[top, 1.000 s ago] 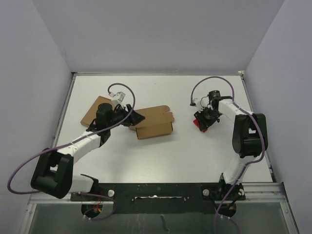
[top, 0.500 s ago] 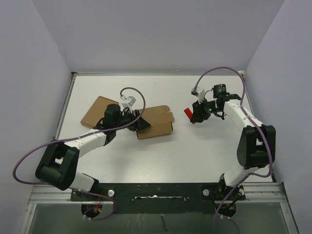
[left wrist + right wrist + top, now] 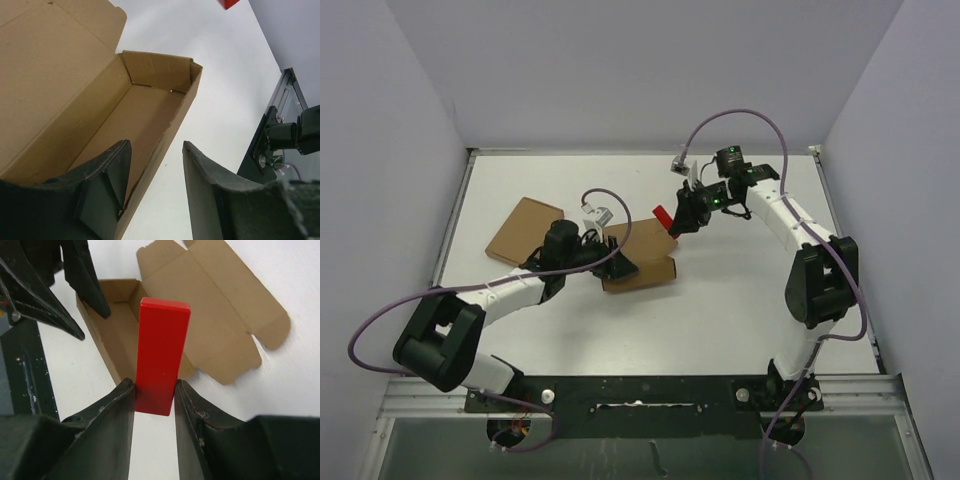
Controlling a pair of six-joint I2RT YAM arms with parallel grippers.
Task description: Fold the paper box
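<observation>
Right gripper is pinching the small red block by one end, jaws pressed against its two long sides, and is hanging it above the paper box. In the top view the block is sitting at about 1 o'clock from the box. The box is lying near the middle of the desk as an open tray, with its lid panel and tabs spread flat toward 12 o'clock. A wider flat cardboard rectangle is lying at 10 o'clock from it.

Left gripper is straddling the tray's 6 o'clock wall, one finger inside and one outside. Its jaws are spread, with a gap showing on the outer side, so it is not clamping the wall yet.

The step in hand appears to be loading the block before the lid is closed. Doing it well probably means turning the block until its long side is running along the tray. It should then come down between the walls without catching the end flap. The left gripper should be steadying the wall lightly, not crushing it, and staying clear of the block's path. Release looks safest once the block is resting on the tray floor.
</observation>
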